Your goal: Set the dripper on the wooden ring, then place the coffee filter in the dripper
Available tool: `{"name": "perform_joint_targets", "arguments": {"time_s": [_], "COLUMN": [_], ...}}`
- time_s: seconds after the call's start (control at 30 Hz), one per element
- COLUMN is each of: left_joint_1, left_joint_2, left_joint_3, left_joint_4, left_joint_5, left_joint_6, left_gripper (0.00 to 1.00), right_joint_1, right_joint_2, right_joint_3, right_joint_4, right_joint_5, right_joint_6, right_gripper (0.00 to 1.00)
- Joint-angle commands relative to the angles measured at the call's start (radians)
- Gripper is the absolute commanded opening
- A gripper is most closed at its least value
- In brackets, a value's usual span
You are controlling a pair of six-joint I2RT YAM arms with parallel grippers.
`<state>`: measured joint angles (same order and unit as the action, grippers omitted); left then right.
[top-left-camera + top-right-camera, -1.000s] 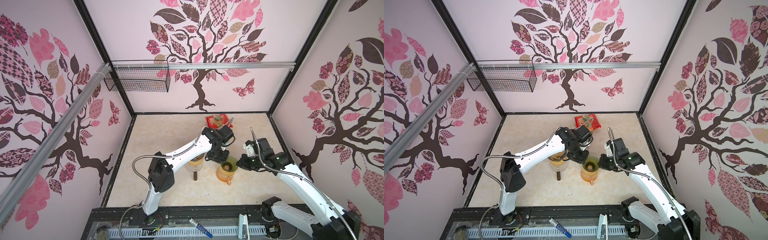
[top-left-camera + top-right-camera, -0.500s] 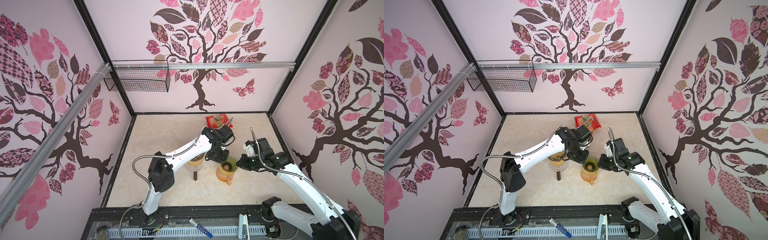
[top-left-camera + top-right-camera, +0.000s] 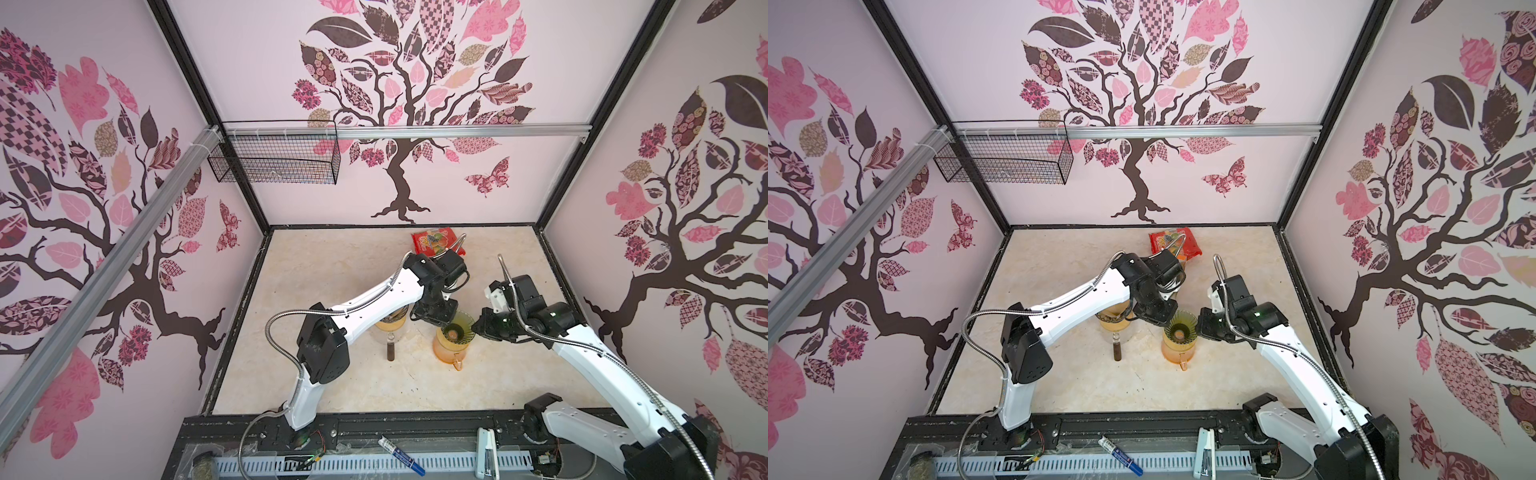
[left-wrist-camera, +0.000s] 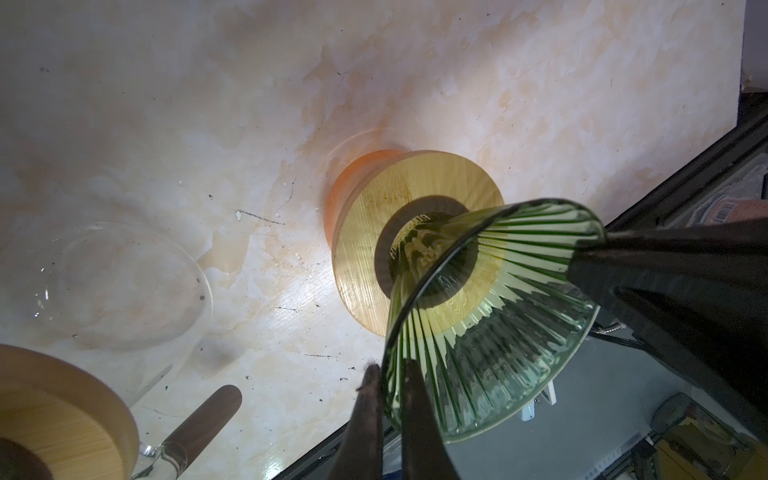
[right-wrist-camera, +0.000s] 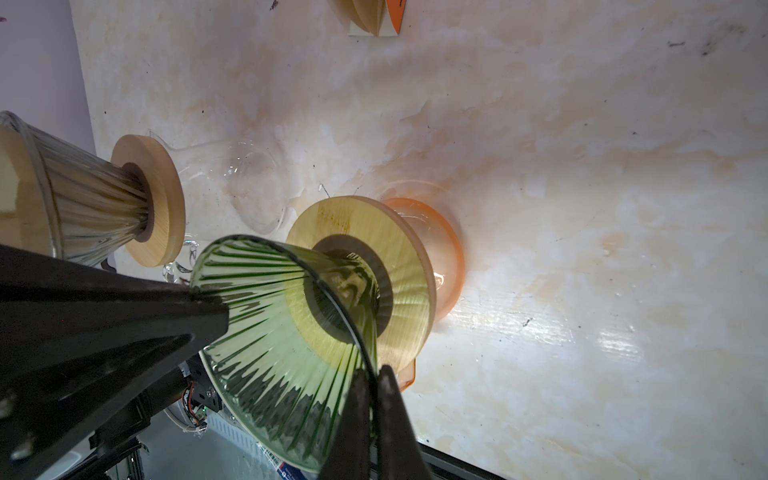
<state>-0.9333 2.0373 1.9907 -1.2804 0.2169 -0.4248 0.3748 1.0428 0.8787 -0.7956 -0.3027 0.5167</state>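
A green ribbed glass dripper (image 3: 455,328) (image 3: 1180,328) sits on a wooden collar (image 4: 415,187) atop an orange carafe (image 3: 446,353). Its cone holds nothing. My left gripper (image 4: 390,370) (image 3: 436,320) is shut on the dripper's (image 4: 498,311) rim on the side towards the left arm. My right gripper (image 5: 370,370) (image 3: 478,328) is shut on the opposite rim of the dripper (image 5: 282,332). Beige folded paper (image 5: 368,18) that looks like coffee filters lies farther back on the table, cut off by the edge of the right wrist view.
A clear glass dripper (image 5: 83,208) with beige paper inside stands on a second carafe (image 3: 390,328) with a brown handle (image 4: 203,419), just left of the orange one. A red snack bag (image 3: 436,241) lies at the back. The table's front edge is a short way in front of the carafes.
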Motion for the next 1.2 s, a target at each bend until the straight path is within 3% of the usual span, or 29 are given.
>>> {"name": "perform_joint_targets", "arguments": {"time_s": [0.0,1.17], "left_joint_1": [-0.019,-0.021], "left_joint_2": [0.057,0.066], "left_joint_3": [-0.014,-0.151], "left_joint_4": [-0.055,-0.025], "left_joint_5": [0.019,0.028], "left_joint_6": [0.067,0.094], "left_gripper": [0.08,0.08], "right_joint_1": [0.021,0.026], "right_joint_2": [0.048,0.033], "right_joint_3": [-0.032,-0.156], "right_joint_4": [-0.031,0.013], "right_joint_5": [0.059,0.045], "right_joint_6": [-0.031,0.039], "right_gripper": [0.00,0.00]}}
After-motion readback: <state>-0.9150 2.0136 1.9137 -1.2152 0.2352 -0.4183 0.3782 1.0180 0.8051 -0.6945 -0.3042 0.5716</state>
